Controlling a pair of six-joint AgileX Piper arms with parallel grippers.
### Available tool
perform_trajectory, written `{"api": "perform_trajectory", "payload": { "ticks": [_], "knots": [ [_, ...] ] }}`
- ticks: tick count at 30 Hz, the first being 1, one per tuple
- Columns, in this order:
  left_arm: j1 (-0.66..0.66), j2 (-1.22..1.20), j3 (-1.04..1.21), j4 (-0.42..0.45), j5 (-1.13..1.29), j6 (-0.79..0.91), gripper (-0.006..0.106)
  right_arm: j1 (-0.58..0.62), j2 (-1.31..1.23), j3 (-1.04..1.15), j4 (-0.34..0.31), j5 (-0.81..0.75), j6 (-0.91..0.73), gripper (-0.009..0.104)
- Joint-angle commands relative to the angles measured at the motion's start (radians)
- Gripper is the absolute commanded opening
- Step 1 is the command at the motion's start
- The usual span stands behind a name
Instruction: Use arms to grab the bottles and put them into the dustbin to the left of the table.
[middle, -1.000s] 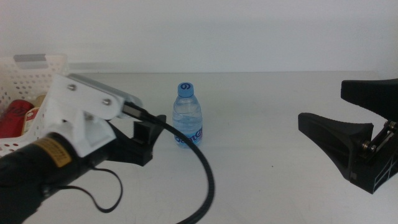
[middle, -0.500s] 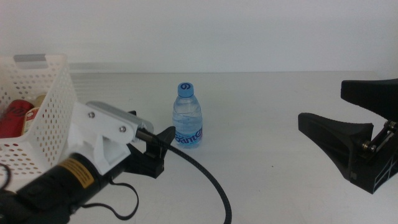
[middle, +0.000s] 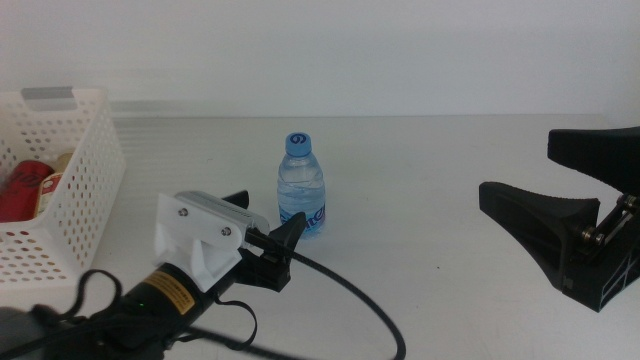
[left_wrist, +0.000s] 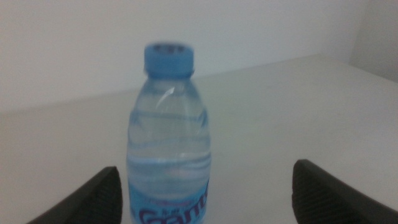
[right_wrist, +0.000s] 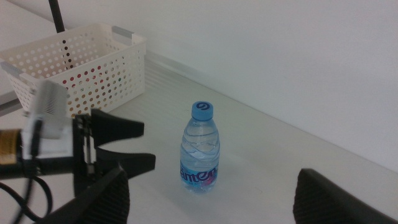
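A small clear water bottle (middle: 301, 186) with a blue cap stands upright mid-table. My left gripper (middle: 271, 212) is open just in front of it and slightly to its left, jaws pointing at it and not touching. In the left wrist view the bottle (left_wrist: 169, 137) fills the centre, a little left of the middle of the gap between the jaws. The white dustbin (middle: 96, 170) sits at the far left; a red can (middle: 20, 190) and a pale tea bottle (middle: 57, 181) lie inside. My right gripper (middle: 522, 170) waits open at the right edge.
The left arm's thick black cable (middle: 350, 295) loops through the air back to the arm. The right wrist view shows the dustbin (right_wrist: 81, 65), the left gripper (right_wrist: 121, 146) and the water bottle (right_wrist: 200, 149) in a row.
The left arm has swung away from the dustbin, rightward and down, turning its open jaws at the water bottle. The right arm has not moved.
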Motion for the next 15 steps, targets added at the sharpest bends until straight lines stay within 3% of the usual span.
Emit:
{"api": "perform_trajectory", "payload": {
  "ticks": [1,8,15],
  "knots": [
    [0.009,0.019,-0.027,-0.020,-0.182,-0.063,0.090,0.001,-0.005,-0.024,-0.010,-0.071,-0.010,0.071],
    [0.106,0.105,-0.093,0.127,-0.190,-0.089,0.090,0.001,-0.005,-0.024,-0.010,-0.071,-0.010,0.071],
    [0.118,0.166,-0.180,0.160,-0.173,-0.121,0.090,0.001,-0.005,-0.024,-0.010,-0.071,-0.010,0.071]
  ]
}}
